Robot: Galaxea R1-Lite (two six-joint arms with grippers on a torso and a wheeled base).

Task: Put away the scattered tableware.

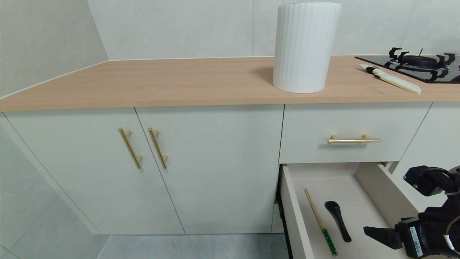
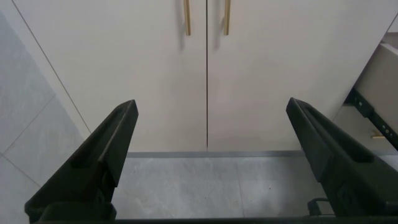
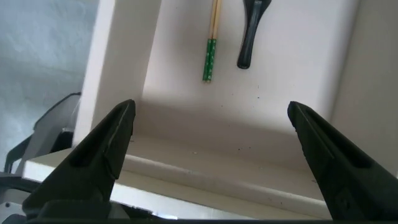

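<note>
Right gripper (image 3: 210,112): fingers spread wide with nothing between them; over the front part of the open drawer, at the lower right corner of the head view.
Left gripper (image 2: 211,106): also spread wide and holding nothing; low before the shut cabinet doors, grey floor (image 2: 199,186) beneath.
Drawer (image 1: 291,212): pulled out, lower right of the head view, pale inside.
Chopsticks (image 1: 320,222): one wooden pair with green patterned ends, flat on the floor of the Drawer near its left wall, green ends toward the front.
Spoon (image 1: 339,223): black, flat in the same Drawer just right of the Chopsticks and not touching them; bowl toward the back, handle toward the front.
Knife (image 1: 390,78): cream-coloured with a dark band near one end, lying on the countertop at the upper right, just in front of the hob.
Countertop (image 1: 179,82): wood-toned, spanning the upper half of the head view.
Canister (image 1: 305,46): tall, white and ribbed, upright on the Countertop right of centre; left of the Knife and apart from it.
Hob (image 1: 420,63): black glass with black pan supports, far upper right.
Upper drawer front (image 1: 323,122): shut, directly above the open Drawer, with a horizontal gold bar handle.
Cabinet doors (image 1: 143,172): two, shut, left and centre of the head view, gold bar handles side by side at the meeting edge.
</note>
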